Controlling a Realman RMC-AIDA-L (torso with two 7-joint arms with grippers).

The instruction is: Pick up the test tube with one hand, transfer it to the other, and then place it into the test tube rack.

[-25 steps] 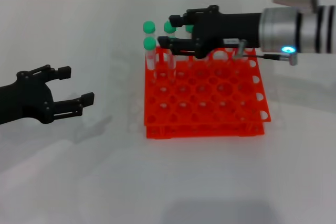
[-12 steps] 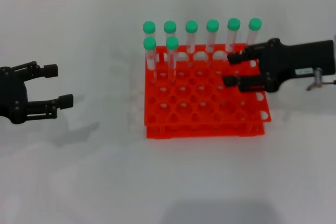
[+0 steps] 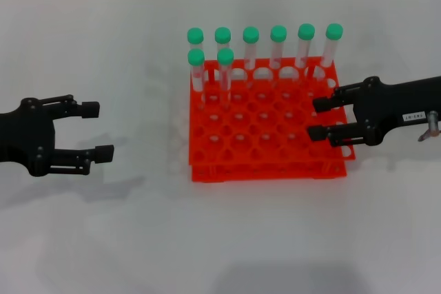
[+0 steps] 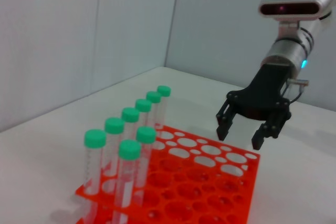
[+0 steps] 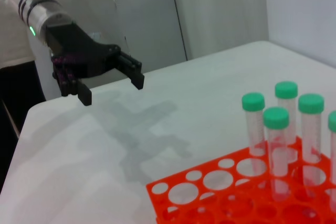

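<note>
My left gripper, black with two fingers, hangs over the bare white table well to the left of the bright orange-red plastic rack, its fingers spread apart and holding nothing. My right gripper, also black and carrying a small white label whose print is too small for me to read, sits at the rack's right edge, fingertips over the outer holes, likewise spread and empty.

Eight slim clear plastic tubes with green screw caps stand upright in the rack: six in the back row and two in the next row forward. The second tube of that forward row stands just beside its neighbour, right behind which rises the back row. All eight look identical, so I cannot tell which one is the task's own.
</note>
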